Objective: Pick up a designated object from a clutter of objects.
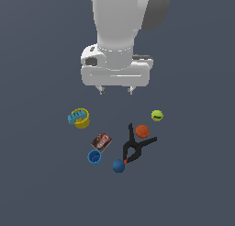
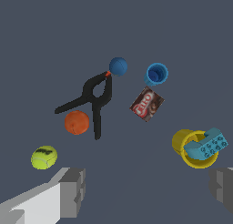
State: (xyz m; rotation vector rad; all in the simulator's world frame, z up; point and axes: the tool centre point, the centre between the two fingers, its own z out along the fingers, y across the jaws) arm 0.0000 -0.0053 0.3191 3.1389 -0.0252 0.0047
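The claw is hanging spread wide and empty above the bench, touching nothing. The yellow-green ball is lying apart at the clutter's edge, toward the exterior view's right, near the orange ball and black clamp. A good approach is probably centring over the ball, then descending straight, avoiding the orange ball.

Even, soft light falls on a dull slate surface with no glare. Below the tool the small things cast hardly any shadow. Both renders are sharp, without blur or edge distortion.
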